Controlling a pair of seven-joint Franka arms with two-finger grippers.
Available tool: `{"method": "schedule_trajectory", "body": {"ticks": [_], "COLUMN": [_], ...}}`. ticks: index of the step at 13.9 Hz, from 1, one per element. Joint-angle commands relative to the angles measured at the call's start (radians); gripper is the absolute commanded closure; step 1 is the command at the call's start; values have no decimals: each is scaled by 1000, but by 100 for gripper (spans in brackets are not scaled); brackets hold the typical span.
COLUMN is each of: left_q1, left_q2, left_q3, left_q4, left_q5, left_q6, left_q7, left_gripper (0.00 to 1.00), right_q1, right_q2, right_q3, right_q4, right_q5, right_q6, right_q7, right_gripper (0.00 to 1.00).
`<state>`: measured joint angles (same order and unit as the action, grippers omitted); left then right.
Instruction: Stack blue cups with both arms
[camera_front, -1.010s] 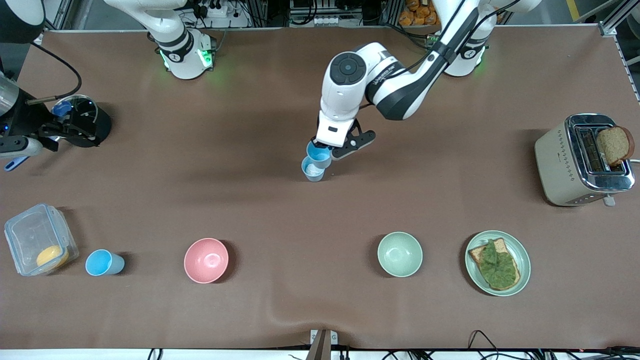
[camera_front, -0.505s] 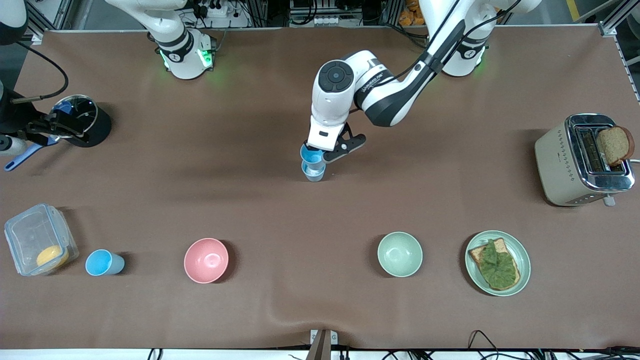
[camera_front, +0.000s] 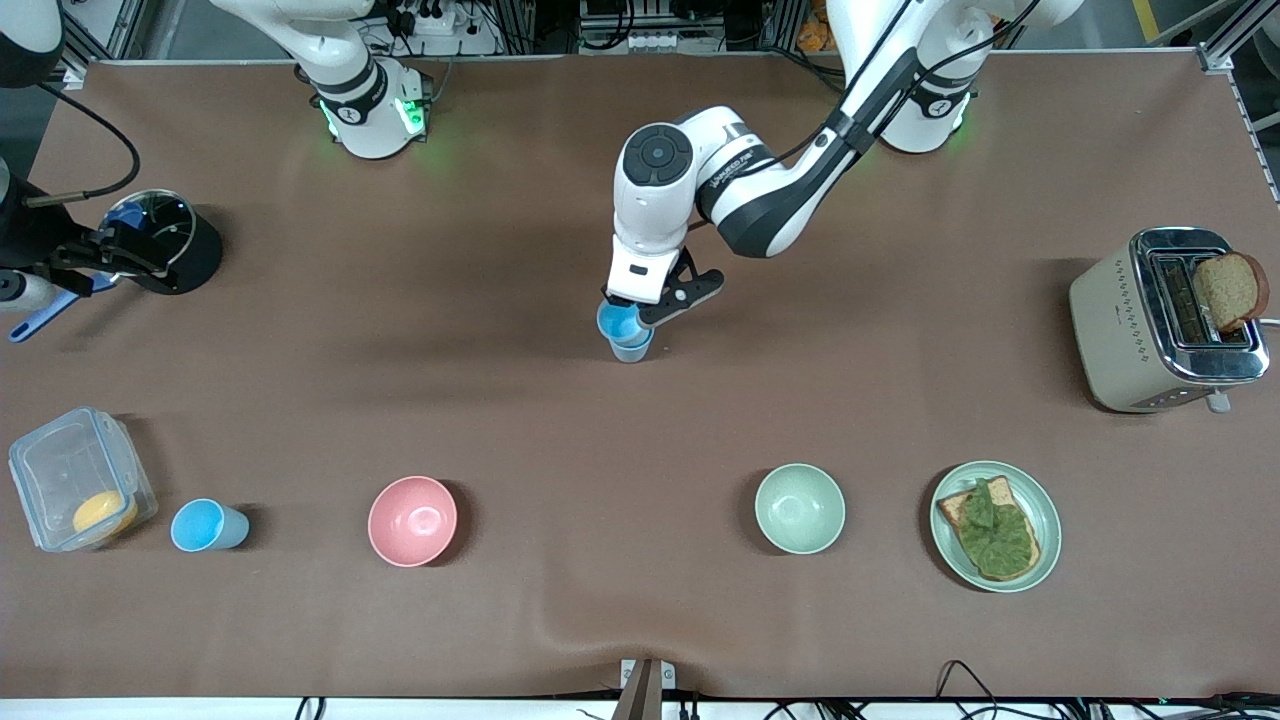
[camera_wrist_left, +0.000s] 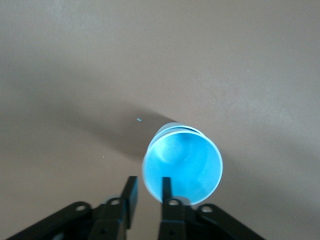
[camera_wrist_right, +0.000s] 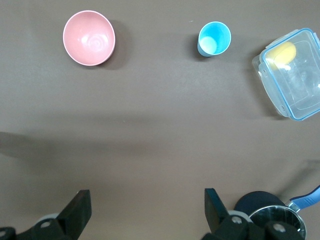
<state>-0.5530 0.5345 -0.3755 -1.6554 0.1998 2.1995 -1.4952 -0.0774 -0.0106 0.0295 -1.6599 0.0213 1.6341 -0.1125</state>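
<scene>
My left gripper (camera_front: 628, 303) is opening at the rim of a sky-blue cup (camera_front: 619, 322), one finger inside and one outside. This cup sits partly nested in a paler grey-blue cup (camera_front: 631, 350) that stands at the table's middle. In the left wrist view the gripper's fingers stand apart at the sky-blue cup's rim, and only a sliver of the paler cup's rim (camera_wrist_left: 172, 126) shows. Another sky-blue cup (camera_front: 207, 526) stands beside a clear box; it also shows in the right wrist view (camera_wrist_right: 214, 39). My right gripper (camera_front: 85, 264) is open and empty (camera_wrist_right: 145, 210) beside a black pot.
The black pot (camera_front: 168, 240) with a blue handle is at the right arm's end. The clear box (camera_front: 78, 478) holds something yellow. A pink bowl (camera_front: 412, 520), a green bowl (camera_front: 799, 508), a plate with toast (camera_front: 995, 525) and a toaster (camera_front: 1165, 318) stand about.
My left gripper has carried the sky-blue cup sideways over the paler cup and lowered it in. The right arm shifted slightly at first, then held still.
</scene>
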Motion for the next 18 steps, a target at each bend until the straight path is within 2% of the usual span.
{"method": "schedule_trajectory", "body": {"ticks": [1, 3, 6, 8, 11, 14, 18], "left_q1": [-25, -19, -13, 19, 102, 230, 395], "left_q2": [13, 9, -14, -16, -42, -67, -116], "left_q3": [7, 9, 59, 95, 93, 90, 79], "left_q4": [31, 31, 32, 32, 29, 22, -18], "left_q5": [52, 55, 58, 69, 69, 55, 50], "left_q6": [-18, -18, -23, -110, -223, -300, -328], "left_q7": [-36, -33, -20, 66, 208, 384, 568], "left_gripper": [0, 0, 0, 0, 0, 0, 0], "right_q1": [-18, -18, -16, -15, -16, -19, -18], "right_q2": [1, 1, 0, 0, 0, 0, 0], "right_q3": [16, 16, 18, 18, 18, 18, 18], "right_q4": [12, 11, 11, 11, 12, 11, 11], "right_q5": [-12, -12, -11, -11, -9, -9, -9], "right_q6": [-4, -7, -8, -13, -13, -13, -13], "right_q7": [-6, -6, -6, -7, -9, -10, -10], "right_gripper": [0, 0, 0, 0, 0, 0, 0]}}
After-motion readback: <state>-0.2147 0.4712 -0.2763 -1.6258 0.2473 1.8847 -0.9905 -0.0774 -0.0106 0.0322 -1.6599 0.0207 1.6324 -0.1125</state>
